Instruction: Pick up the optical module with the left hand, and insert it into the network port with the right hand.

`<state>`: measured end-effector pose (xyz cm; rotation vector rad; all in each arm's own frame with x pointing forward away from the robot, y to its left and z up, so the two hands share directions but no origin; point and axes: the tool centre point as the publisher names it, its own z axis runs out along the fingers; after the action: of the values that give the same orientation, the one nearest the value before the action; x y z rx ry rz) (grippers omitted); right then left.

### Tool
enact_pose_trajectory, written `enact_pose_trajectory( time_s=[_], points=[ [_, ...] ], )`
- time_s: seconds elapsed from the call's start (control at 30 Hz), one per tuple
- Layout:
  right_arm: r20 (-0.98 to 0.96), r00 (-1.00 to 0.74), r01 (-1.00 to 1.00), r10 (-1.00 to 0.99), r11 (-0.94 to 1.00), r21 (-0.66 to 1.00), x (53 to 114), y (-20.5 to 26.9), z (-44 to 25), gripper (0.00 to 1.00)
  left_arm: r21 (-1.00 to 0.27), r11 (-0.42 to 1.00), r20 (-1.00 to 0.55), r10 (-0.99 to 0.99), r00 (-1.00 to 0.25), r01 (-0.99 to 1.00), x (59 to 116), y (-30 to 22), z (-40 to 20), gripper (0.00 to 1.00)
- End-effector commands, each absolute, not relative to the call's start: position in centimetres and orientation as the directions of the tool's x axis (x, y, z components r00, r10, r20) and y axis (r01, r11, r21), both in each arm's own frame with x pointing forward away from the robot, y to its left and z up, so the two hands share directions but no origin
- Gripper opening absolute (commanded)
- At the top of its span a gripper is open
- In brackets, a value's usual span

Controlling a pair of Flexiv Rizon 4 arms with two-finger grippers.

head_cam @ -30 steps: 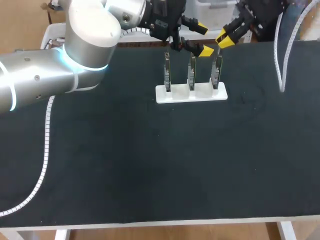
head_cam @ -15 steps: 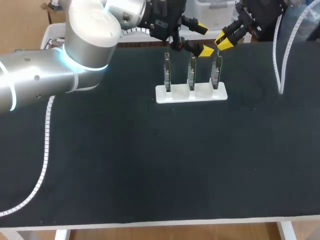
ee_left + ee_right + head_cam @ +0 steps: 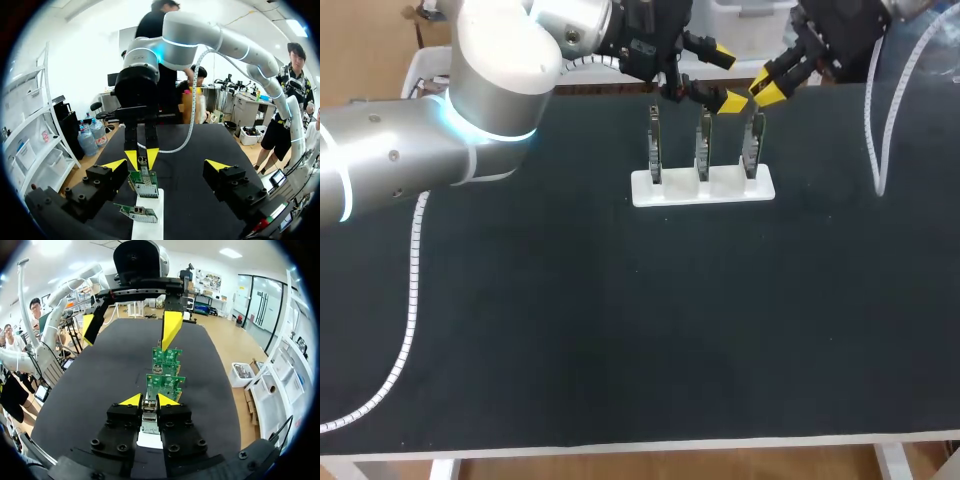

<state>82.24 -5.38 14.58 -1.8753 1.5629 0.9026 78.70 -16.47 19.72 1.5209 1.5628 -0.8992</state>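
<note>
A white holder (image 3: 703, 187) carries three upright green circuit boards. My right gripper (image 3: 767, 87) hovers at the top edge of the right-hand board (image 3: 752, 146), shut on a small metal optical module (image 3: 149, 407). In the left wrist view the module (image 3: 142, 163) sits between the right arm's yellow tips, right at the network port (image 3: 144, 172) on the board's top edge; how deep it sits I cannot tell. My left gripper (image 3: 725, 76) stands open above the middle board (image 3: 702, 150), its fingers wide and holding nothing. The holder's base (image 3: 149, 440) lies under the right gripper (image 3: 149, 400).
The third board (image 3: 654, 146) stands at the holder's left end. A white spiral cable (image 3: 411, 290) runs along the table's left side, and another cable (image 3: 875, 120) hangs at the back right. The black table top (image 3: 650, 320) stretches toward the front edge.
My right gripper has edged slightly down toward the right-hand board with the module. The left arm has not moved.
</note>
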Motion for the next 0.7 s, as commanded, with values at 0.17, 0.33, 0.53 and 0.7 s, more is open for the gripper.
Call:
enact_pose_trajectory(
  time_s=[0.17,0.33,0.53,0.7],
  points=[
    [-0.782,0.109,-0.906,-0.613,-0.386,0.176,83.03,-4.86,14.31,0.0,0.023,0.044,-0.885,0.465,0.0,0.999,78.62,-16.51,19.8,1.0],
    [-0.785,0.106,-0.91,-0.61,-0.378,0.171,83.08,-4.91,14.58,0.47,0.023,0.044,-0.885,0.465,0.0,0.999,78.62,-16.51,19.8,1.0],
    [-0.785,0.106,-0.91,-0.61,-0.378,0.171,83.08,-4.91,14.58,1.0,0.023,0.044,-0.885,0.465,0.0,0.999,78.62,-16.51,19.8,1.0],
    [-0.785,0.106,-0.91,-0.61,-0.378,0.171,83.08,-4.91,14.58,1.0,0.023,0.044,-0.885,0.465,0.0,0.999,78.62,-16.51,19.8,1.0]
  ],
)
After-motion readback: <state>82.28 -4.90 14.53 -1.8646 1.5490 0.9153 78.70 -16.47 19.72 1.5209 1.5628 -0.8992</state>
